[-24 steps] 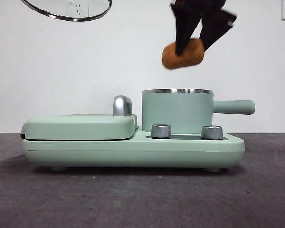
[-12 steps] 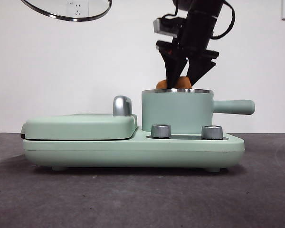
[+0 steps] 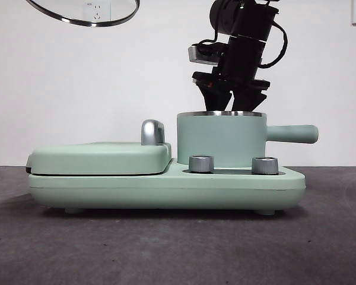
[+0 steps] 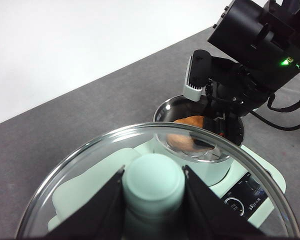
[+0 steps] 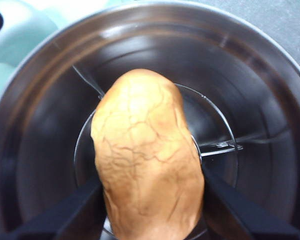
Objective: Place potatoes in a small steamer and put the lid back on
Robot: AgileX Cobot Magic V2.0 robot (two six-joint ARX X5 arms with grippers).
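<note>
The orange-brown cracked potato (image 5: 147,160) sits low inside the small steamer (image 3: 221,139), just over its steel insert, with my right gripper (image 5: 150,205) shut on it, one jaw on each side. From the front, that gripper (image 3: 231,102) dips into the pot from above and the pot wall hides the potato. Through the glass in the left wrist view the potato (image 4: 187,131) shows inside the pot. My left gripper (image 4: 153,176) is shut on the mint-green knob of the lid (image 4: 90,170). The lid (image 3: 83,13) hangs high and to the left of the steamer.
The steamer stands on the right half of a mint-green cooker base (image 3: 166,187) with two steel dials (image 3: 201,164) in front. A flat griddle cover (image 3: 101,157) with a steel handle (image 3: 152,132) fills the left half. The steamer's side handle (image 3: 292,133) points right.
My right gripper has come down with the potato from above the steamer into the pot, and the potato has dropped below the rim. The lid has stayed where it was.
</note>
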